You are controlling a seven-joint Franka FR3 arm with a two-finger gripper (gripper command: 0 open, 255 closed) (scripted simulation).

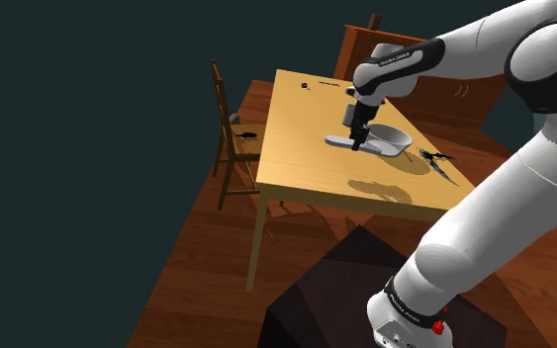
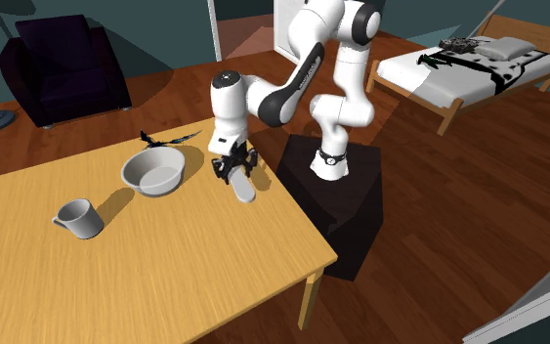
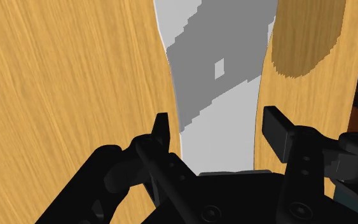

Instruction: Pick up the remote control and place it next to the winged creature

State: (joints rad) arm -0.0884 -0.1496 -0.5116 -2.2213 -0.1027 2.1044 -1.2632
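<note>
The remote control (image 3: 215, 63) is a long pale grey slab. My gripper (image 3: 220, 127) is shut on it, one black finger on each long side. In the second exterior view the remote (image 2: 244, 188) hangs tilted from the gripper (image 2: 233, 171), just above the table near its edge, and casts a shadow on the wood. The winged creature (image 2: 170, 139) is a small black figure with spread wings, lying on the table beyond a grey bowl (image 2: 152, 174). In the shoulder view the gripper (image 1: 357, 146) and remote (image 1: 343, 142) are beside the bowl (image 1: 390, 138), with the creature (image 1: 439, 163) further to that view's right.
A grey mug (image 2: 79, 218) stands on the wooden table (image 2: 165, 264) at the second exterior view's left. A wooden chair (image 1: 229, 133) stands at the table's side. Small dark items (image 1: 327, 87) lie at the far end. An armchair (image 2: 63, 64) and a bed (image 2: 468, 64) stand further off.
</note>
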